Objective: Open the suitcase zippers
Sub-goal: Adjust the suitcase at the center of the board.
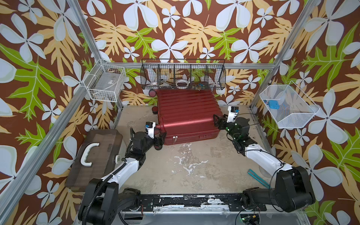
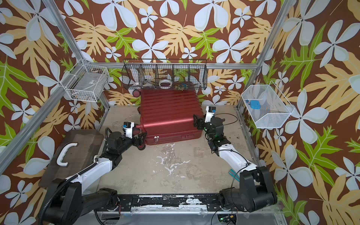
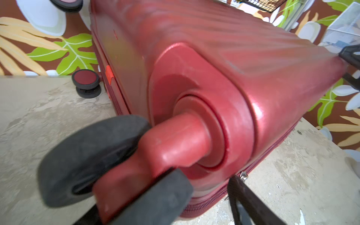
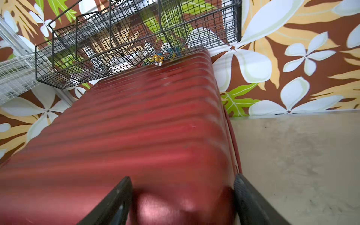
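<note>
Ribbed dark-red suitcase lying flat, zippers closed — pulls on front edge

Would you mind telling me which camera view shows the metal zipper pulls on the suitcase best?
A top view shows the zipper pulls best: they hang unobstructed on the suitcase's near side, and both top views show them alike. The left wrist view catches one small pull near its edge. The right wrist view shows only ribbed shell.

1. Bare tabletop in front of the suitcase: your widest open passage.
2. Black wire basket overhangs the suitcase's far end; you get little headroom there.
3. Brown box blocks your left side.
4. Teal tool lies near your right arm.
</note>
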Robot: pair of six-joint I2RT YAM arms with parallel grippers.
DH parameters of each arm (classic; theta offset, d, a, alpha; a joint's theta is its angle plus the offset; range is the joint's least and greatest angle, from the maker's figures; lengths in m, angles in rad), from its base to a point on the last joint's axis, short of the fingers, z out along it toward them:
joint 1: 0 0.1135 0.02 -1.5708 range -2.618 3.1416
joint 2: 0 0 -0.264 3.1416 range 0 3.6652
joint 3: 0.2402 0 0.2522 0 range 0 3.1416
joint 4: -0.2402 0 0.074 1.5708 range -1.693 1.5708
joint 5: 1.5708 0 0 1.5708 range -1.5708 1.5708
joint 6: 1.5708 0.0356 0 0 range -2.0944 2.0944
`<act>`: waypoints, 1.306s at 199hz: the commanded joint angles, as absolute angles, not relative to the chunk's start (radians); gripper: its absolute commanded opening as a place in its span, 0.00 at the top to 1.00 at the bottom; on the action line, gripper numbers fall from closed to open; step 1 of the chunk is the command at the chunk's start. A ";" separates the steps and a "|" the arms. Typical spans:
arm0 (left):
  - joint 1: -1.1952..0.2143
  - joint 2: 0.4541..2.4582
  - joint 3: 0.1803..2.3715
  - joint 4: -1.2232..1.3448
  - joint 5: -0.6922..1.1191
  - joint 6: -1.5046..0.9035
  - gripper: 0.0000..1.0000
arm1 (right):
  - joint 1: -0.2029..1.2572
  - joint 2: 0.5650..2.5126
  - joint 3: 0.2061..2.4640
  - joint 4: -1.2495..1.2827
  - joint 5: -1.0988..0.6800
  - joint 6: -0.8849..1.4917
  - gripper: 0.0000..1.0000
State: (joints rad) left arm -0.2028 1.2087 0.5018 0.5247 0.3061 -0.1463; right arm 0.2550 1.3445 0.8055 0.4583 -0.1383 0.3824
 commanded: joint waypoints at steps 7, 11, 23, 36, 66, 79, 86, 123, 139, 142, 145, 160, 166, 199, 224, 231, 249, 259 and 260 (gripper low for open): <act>-0.216 1.264 0.520 0.747 0.516 -0.098 0.30 | 0.304 1.306 0.792 0.213 -0.678 0.411 0.23; -0.216 1.284 0.531 0.747 0.528 -0.100 0.30 | 0.305 1.291 0.787 0.198 -0.669 0.405 0.23; -0.216 1.350 0.586 0.728 0.551 -0.126 0.31 | 0.305 1.238 0.764 0.167 -0.636 0.383 0.23; -0.216 1.419 0.652 0.715 0.573 -0.152 0.35 | 0.302 1.178 0.741 0.129 -0.594 0.342 0.22; -0.216 1.483 0.701 0.814 0.538 -0.182 0.36 | 0.276 1.079 0.724 0.028 -0.504 0.278 0.22; -0.216 1.475 0.705 0.814 0.469 -0.188 0.33 | 0.244 1.055 0.720 0.000 -0.483 0.280 0.21; -0.216 1.470 0.706 0.800 0.443 -0.185 0.31 | 0.224 1.043 0.718 -0.007 -0.465 0.288 0.21; -0.216 1.312 0.644 0.644 0.420 -0.194 0.15 | 0.200 1.047 0.757 -0.002 -0.445 0.350 0.23; -0.220 1.198 0.578 0.552 0.421 -0.218 0.14 | 0.225 1.067 0.804 -0.020 -0.445 0.375 0.26; -0.223 1.180 0.566 0.532 0.419 -0.223 0.14 | 0.236 1.069 0.812 -0.024 -0.439 0.376 0.26; -0.226 1.162 0.554 0.520 0.417 -0.226 0.14 | 0.247 1.071 0.819 -0.030 -0.431 0.374 0.27; -0.258 1.091 0.475 0.519 0.435 -0.212 0.14 | 0.321 1.081 0.859 -0.051 -0.384 0.358 0.27; -0.273 1.074 0.440 0.545 0.443 -0.197 0.14 | 0.344 1.088 0.872 -0.056 -0.370 0.357 0.27; -0.310 1.162 0.270 0.939 0.473 -0.200 0.16 | 0.374 1.180 0.970 -0.062 -0.329 0.412 0.31; -0.368 1.352 0.232 1.241 0.490 -0.131 0.18 | 0.374 1.295 1.095 -0.092 -0.277 0.421 0.36; -0.387 1.406 0.246 1.283 0.490 -0.126 0.19 | 0.374 1.327 1.123 -0.093 -0.264 0.426 0.37; -0.436 1.527 0.271 1.408 0.424 -0.146 0.22 | 0.373 1.399 1.173 -0.091 -0.228 0.417 0.38; -0.465 1.583 0.286 1.464 0.360 -0.157 0.22 | 0.370 1.430 1.189 -0.091 -0.211 0.413 0.38; -0.468 1.589 0.288 1.467 0.354 -0.158 0.22 | 0.371 1.434 1.190 -0.091 -0.210 0.413 0.38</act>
